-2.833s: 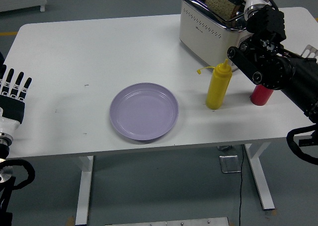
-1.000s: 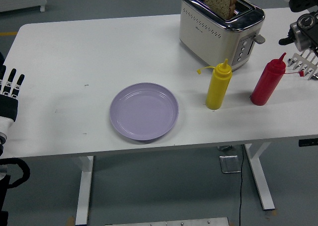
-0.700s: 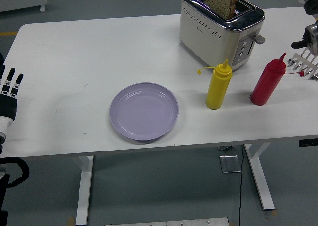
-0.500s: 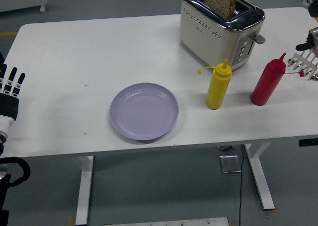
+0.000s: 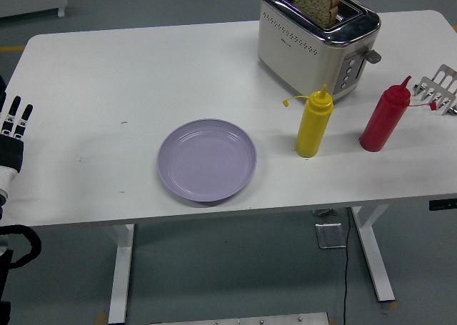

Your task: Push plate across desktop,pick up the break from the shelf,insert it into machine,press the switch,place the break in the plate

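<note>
A lilac plate (image 5: 207, 159) lies empty near the table's front edge, left of centre. At the back right stands the cream and chrome toaster (image 5: 316, 39) with a slice of brown bread (image 5: 317, 2) sticking up from its slot. Its lever (image 5: 371, 56) juts out on the right side. My left hand (image 5: 13, 136) rests at the left edge of the picture, fingers straight and holding nothing. My right arm is out of the picture.
A yellow squeeze bottle (image 5: 314, 121) and a red squeeze bottle (image 5: 385, 116) stand in front of the toaster. A metal rack (image 5: 438, 88) shows at the right edge. White tabletop (image 5: 136, 75) stretches across the left half.
My right arm let go of the bread in the toaster and pulled back to the right, leaving the picture. The left hand has barely shifted.
</note>
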Robot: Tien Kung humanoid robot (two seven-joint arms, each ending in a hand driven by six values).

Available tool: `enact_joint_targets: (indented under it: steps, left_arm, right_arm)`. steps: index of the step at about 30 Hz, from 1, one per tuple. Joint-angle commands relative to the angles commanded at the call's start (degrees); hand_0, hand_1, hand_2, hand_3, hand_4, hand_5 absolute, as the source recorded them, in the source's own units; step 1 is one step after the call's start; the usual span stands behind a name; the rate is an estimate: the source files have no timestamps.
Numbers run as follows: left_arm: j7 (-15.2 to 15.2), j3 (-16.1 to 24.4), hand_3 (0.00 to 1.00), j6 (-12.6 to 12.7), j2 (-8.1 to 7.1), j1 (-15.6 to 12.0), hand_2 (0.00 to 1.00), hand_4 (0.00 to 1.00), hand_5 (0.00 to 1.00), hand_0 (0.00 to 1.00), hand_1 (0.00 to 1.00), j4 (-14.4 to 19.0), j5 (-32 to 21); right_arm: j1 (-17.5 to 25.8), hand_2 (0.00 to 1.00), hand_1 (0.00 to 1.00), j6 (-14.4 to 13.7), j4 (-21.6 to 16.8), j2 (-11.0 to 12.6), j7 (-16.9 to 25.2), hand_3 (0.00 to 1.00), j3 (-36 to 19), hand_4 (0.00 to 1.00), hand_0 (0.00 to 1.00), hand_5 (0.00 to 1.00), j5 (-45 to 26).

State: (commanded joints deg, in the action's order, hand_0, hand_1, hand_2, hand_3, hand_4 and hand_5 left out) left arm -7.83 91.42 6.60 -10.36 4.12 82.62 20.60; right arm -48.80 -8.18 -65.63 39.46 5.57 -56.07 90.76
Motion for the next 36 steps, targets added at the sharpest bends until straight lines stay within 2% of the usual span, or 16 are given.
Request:
enact_joint_targets:
  steps: [4,5,7,10,11,15,18,24,36]
  left_arm:
    - [0.08,-0.18,0.802,-0.05,-0.07,0.16,0.938,0.612,0.998,0.816,0.869,-0.02,0.03]
    - [0.1,-0.21,0.802,-0.05,-0.07,0.17,0.938,0.612,0.998,0.817,0.87,-0.03,0.04]
    - [0.13,-0.18,0.802,-0.06,-0.06,0.19,0.938,0.612,0.998,0.817,0.87,-0.06,0.05]
    - [0.16,0.02,0.802,-0.06,-0.06,0.19,0.938,0.612,0.998,0.817,0.87,-0.11,0.09]
    - [0.17,0.05,0.801,-0.06,-0.07,0.21,0.938,0.612,0.998,0.817,0.87,-0.12,0.1]
    - [0.2,0.09,0.801,-0.1,-0.09,0.36,0.938,0.612,0.998,0.817,0.87,-0.11,0.08]
    - [0.28,0.05,0.801,-0.13,-0.05,0.4,0.938,0.613,0.998,0.816,0.87,-0.12,0.1]
    - [0.41,0.06,0.801,-0.15,-0.05,0.25,0.938,0.613,0.998,0.816,0.87,-0.18,0.18]
    - [0.57,0.18,0.801,-0.21,0.01,0.09,0.938,0.61,0.998,0.816,0.87,-0.36,0.34]
  right_arm:
    - [1.41,0.645,0.444,2.08,1.81,2.58,4.75,0.564,-0.06,0.002,0.414,0.084,6.04]
    - [1.69,0.635,0.379,2.39,2.12,3.02,5.9,0.556,-0.02,0.002,0.375,0.002,7.41]
    - [2.18,0.635,0.379,2.75,2.98,3.91,7.99,0.556,0.36,0.002,0.375,0.002,9.97]
    - [2.6,0.635,0.379,2.31,4.55,5.02,11.25,0.556,1.55,0.002,0.375,0.002,13.89]
    - [2.61,0.621,0.339,2.04,4.95,5.22,11.94,0.549,1.93,0.002,0.366,0.002,14.82]
    - [2.36,0.621,0.339,0.46,6.87,5.81,14.81,0.549,4.36,0.002,0.366,0.002,19.69]
    - [2.05,0.61,0.332,-0.22,8.11,5.7,16.01,0.539,6.28,0.002,0.361,0.002,22.03]
    - [1.13,0.597,0.334,-0.81,10.94,4.64,17.57,0.53,9.8,0.002,0.364,0.002,22.25]
    - [-0.58,0.571,0.331,-2.38,16.1,0.57,18.91,0.5,13.77,0.002,0.368,0.002,18.8]
